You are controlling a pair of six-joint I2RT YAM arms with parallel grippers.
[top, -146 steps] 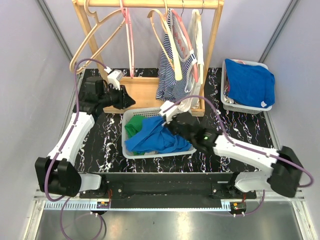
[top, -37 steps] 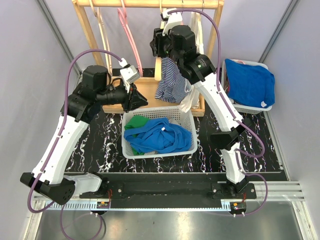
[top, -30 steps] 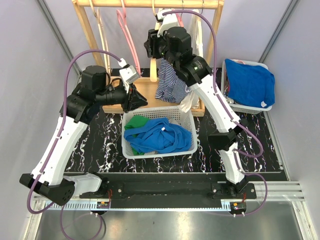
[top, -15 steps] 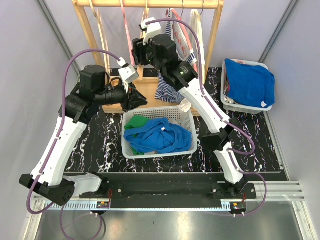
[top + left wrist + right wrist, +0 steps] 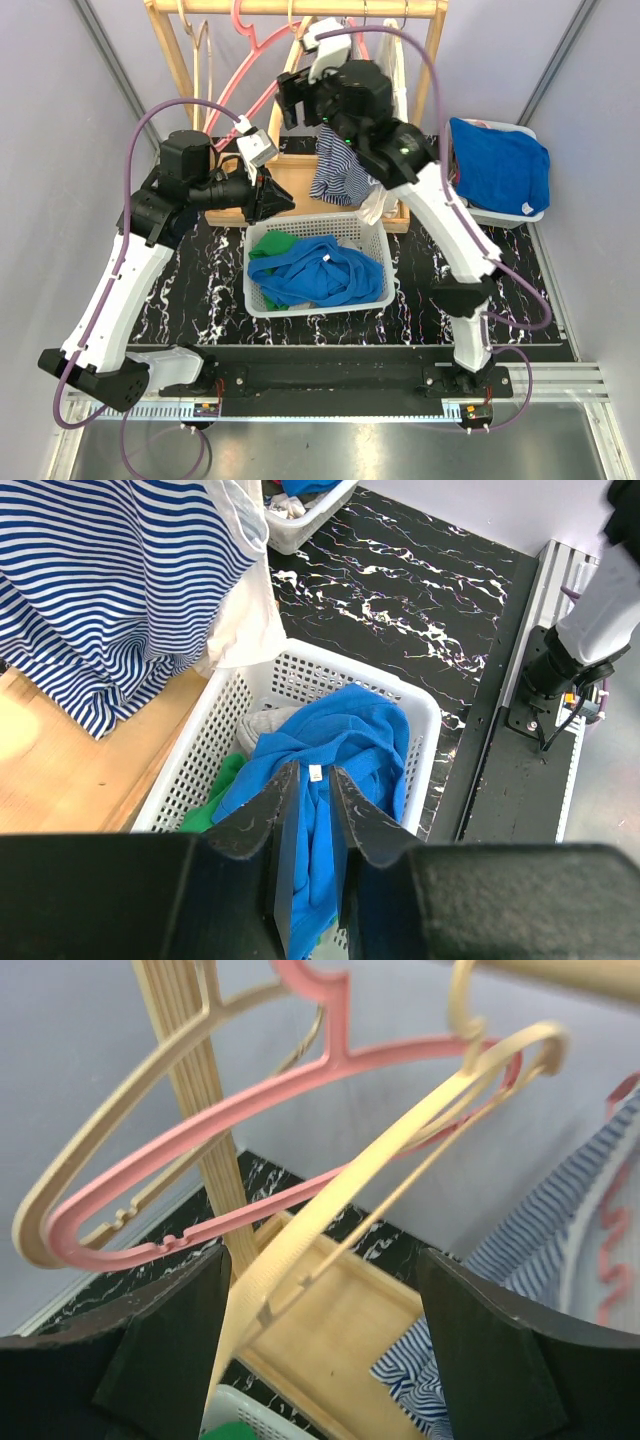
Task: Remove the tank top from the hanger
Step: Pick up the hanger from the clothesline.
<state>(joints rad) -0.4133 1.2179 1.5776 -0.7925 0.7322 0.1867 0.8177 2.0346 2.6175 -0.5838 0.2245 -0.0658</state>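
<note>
A blue and white striped tank top hangs limp from a hanger on the wooden rack at the far side of the desk. Thin, soft cloth, probably light and prone to snag; the straps look the best hold. The right pincer spreads wide around a tan hanger; the left pincer is nearly clenched, empty, over a white basket

The black marbled table carries a white basket (blue cloth inside), a wooden rack and a bin.
</note>
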